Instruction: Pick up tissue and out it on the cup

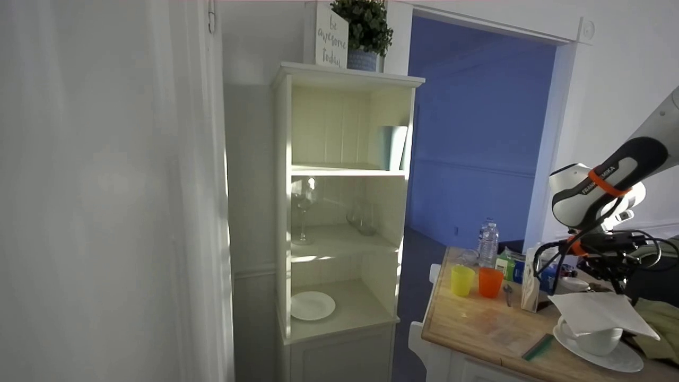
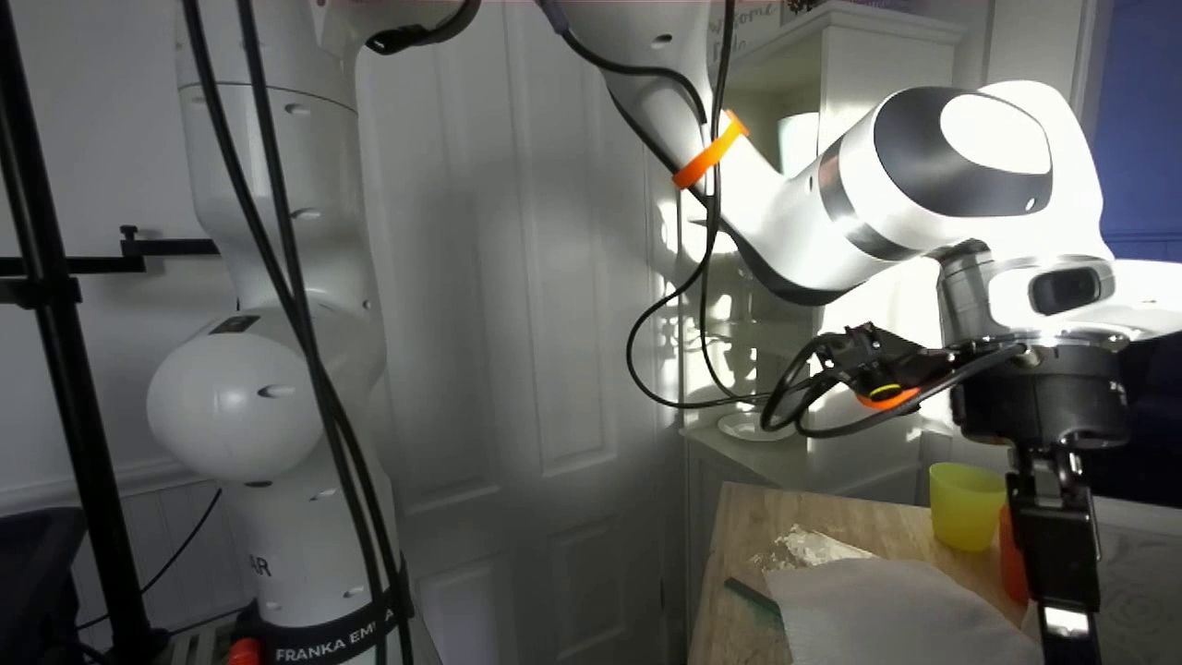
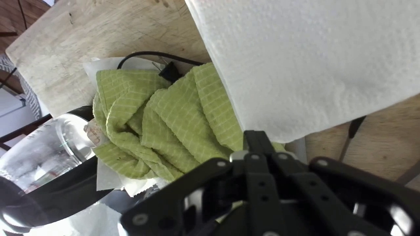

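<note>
The white tissue [image 1: 599, 310] lies across the top of the white cup [image 1: 602, 344] in an exterior view, with its corners sticking out past the rim. The cup stands on its white saucer [image 1: 618, 359]; its opening is hidden under the tissue. The tissue also fills the upper right of the wrist view [image 3: 311, 65] and shows low in an exterior view [image 2: 896, 614]. My gripper [image 3: 257, 136] points down, its fingertips pressed together at a corner of the tissue, which runs in between them. The gripper also shows at the tissue's far corner in an exterior view [image 1: 618, 289].
A crumpled green towel [image 3: 177, 121] lies beside the tissue, with a black cable plug [image 3: 170, 71]. A yellow cup [image 1: 462, 280], an orange cup [image 1: 490, 282], a spoon [image 1: 508, 294] and a water bottle [image 1: 488, 245] stand or lie further along the wooden tabletop [image 1: 472, 329]. A shelf cabinet [image 1: 339, 331] stands beyond.
</note>
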